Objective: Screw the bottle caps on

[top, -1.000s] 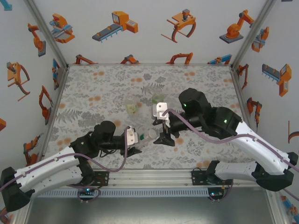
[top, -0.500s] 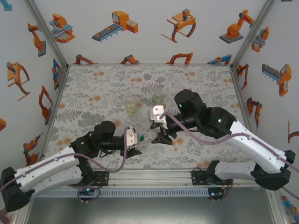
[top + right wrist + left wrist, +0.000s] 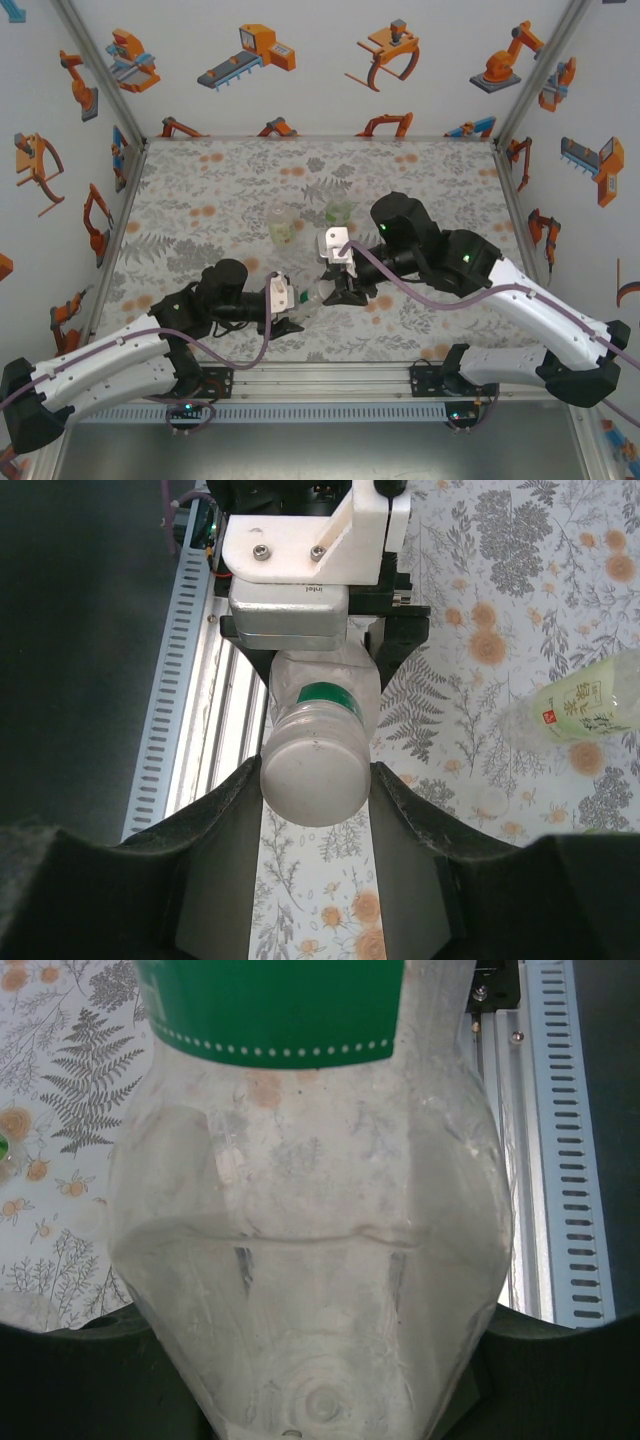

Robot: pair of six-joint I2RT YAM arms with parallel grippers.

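My left gripper is shut on a colourless bottle with a green label, holding it level above the mat with its neck pointing right. In the left wrist view the bottle sits between the dark fingers. A white bottle cap sits on the bottle's neck. My right gripper has its jaws against both sides of this cap. From above, the right gripper meets the bottle's mouth end.
A yellowish bottle and a green bottle stand on the floral mat behind the grippers. The yellowish bottle also appears at the right of the right wrist view. The metal rail runs along the near edge.
My right gripper has moved only slightly at the bottle's neck, and its jaws have closed in onto the cap. The left arm and the bottle have stayed still.
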